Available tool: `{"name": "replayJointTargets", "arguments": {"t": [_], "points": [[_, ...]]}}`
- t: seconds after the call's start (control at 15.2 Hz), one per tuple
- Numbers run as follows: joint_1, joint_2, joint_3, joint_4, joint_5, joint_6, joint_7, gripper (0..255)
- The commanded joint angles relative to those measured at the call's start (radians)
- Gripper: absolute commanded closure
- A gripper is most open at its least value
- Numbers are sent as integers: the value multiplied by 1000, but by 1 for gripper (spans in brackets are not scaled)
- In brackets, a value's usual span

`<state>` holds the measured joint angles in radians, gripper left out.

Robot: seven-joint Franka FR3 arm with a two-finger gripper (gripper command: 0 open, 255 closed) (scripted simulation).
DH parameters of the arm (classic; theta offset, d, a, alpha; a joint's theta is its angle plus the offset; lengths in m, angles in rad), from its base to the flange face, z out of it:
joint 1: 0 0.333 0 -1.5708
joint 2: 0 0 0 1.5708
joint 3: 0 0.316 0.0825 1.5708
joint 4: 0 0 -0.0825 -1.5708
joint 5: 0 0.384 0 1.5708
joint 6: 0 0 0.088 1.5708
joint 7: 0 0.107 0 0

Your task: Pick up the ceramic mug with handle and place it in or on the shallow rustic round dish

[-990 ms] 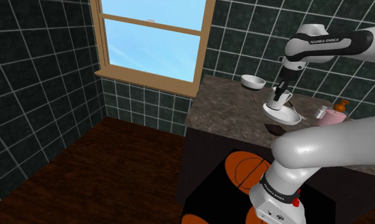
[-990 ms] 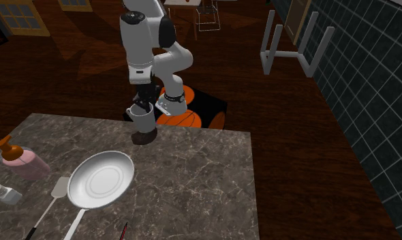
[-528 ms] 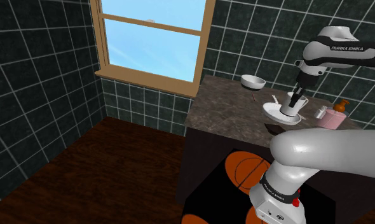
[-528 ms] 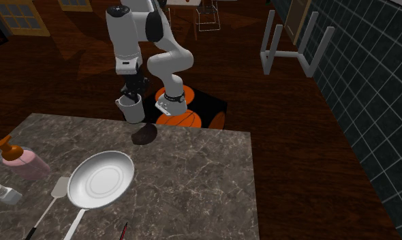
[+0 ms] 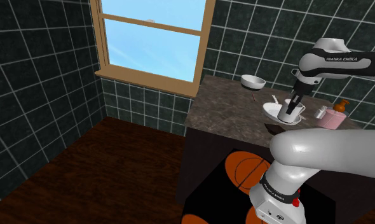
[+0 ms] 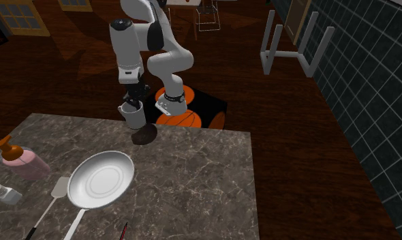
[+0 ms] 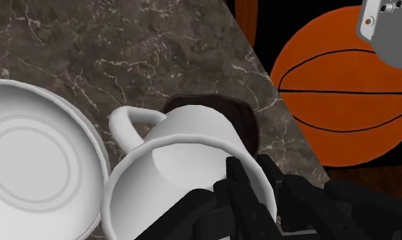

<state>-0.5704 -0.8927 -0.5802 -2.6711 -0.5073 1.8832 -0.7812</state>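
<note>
A white mug (image 6: pixel 133 117) with a loop handle (image 7: pixel 127 123) hangs tilted in my black gripper (image 6: pixel 131 103), which is shut on its rim. It is a little above the marble counter (image 6: pixel 193 177), near the edge closest to the arm. The shallow dark brown round dish (image 6: pixel 144 135) lies on the counter right beside and below the mug. In the wrist view, the dish (image 7: pixel 223 110) peeks out from behind the mug (image 7: pixel 179 163), and the gripper (image 7: pixel 251 178) clamps the mug's wall. In the shoulder view, the mug (image 5: pixel 288 113) hangs under the gripper (image 5: pixel 295 102).
A white frying pan (image 6: pixel 101 178) lies next to the dish, with a spatula (image 6: pixel 55 192), a pink soap bottle (image 6: pixel 21 161) and a small shaker (image 6: pixel 5 195) beyond it. A white bowl (image 5: pixel 252 81) sits at the counter's far corner. A black mat printed with basketballs lies on the floor below.
The arm carried the mug toward the second exterior view's left and up, then brought it back down a little, close beside the dark dish. The grip on the mug stayed shut.
</note>
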Motion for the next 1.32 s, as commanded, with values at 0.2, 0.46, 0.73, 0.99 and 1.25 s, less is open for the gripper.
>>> {"name": "replayJointTargets", "arguments": {"t": [0.2,0.46,0.73,0.99,1.25], "points": [[-6,23,-35,-54,-31,77,8,255],[-12,50,-69,-100,-61,150,15,255],[-12,50,-69,-100,-61,150,15,255],[-12,50,-69,-100,-61,150,15,255],[-12,50,-69,-100,-61,150,15,0]]}}
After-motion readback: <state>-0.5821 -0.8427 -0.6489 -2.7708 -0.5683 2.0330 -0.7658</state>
